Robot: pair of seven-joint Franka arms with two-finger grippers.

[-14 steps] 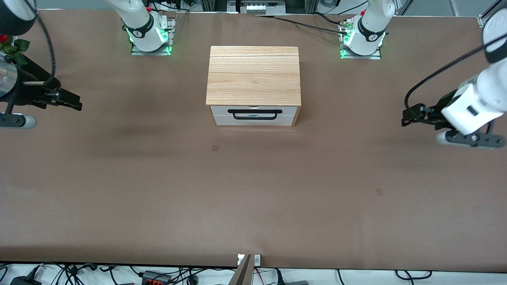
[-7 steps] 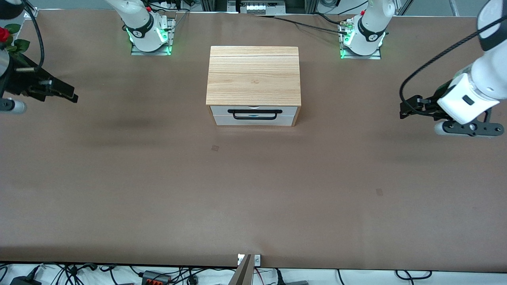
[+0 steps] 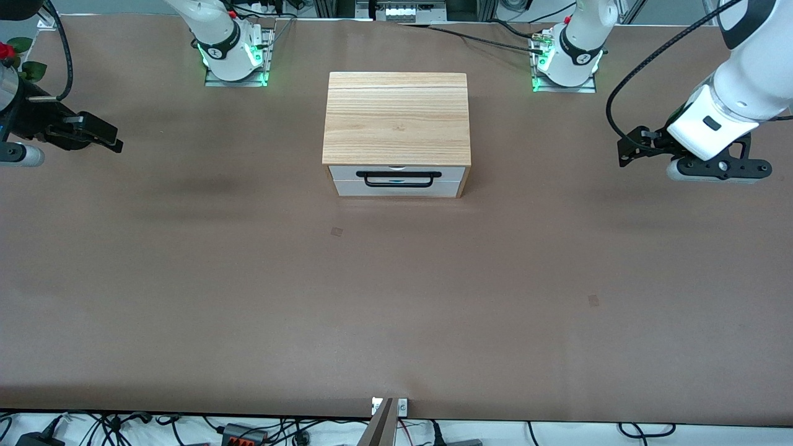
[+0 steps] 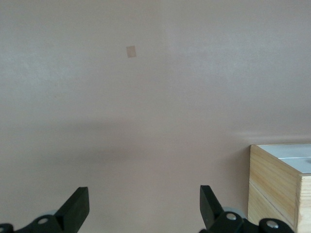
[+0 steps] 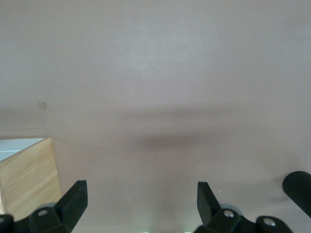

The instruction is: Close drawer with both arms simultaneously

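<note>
The box (image 3: 396,121) of light oak stands on the brown table (image 3: 396,310), midway between the two arm bases and toward their edge of the table. The drawer (image 3: 398,181) sits pushed into the box, its white front flush with the box's front face and its black handle (image 3: 398,179) facing the front camera (nothing of its inside shows, so what it holds cannot be told).

The left gripper (image 3: 626,155) hangs over bare table toward the left arm's end, well apart from the box. In the left wrist view its fingers (image 4: 75,208) stand wide apart with nothing between them, and a corner of the box (image 4: 279,184) shows to one side.

The right gripper (image 3: 114,144) hangs over bare table toward the right arm's end, also well apart from the box. In the right wrist view its fingers (image 5: 73,199) are likewise spread wide and hold nothing, with the box's (image 5: 26,179) oak side at the frame's edge.
</note>
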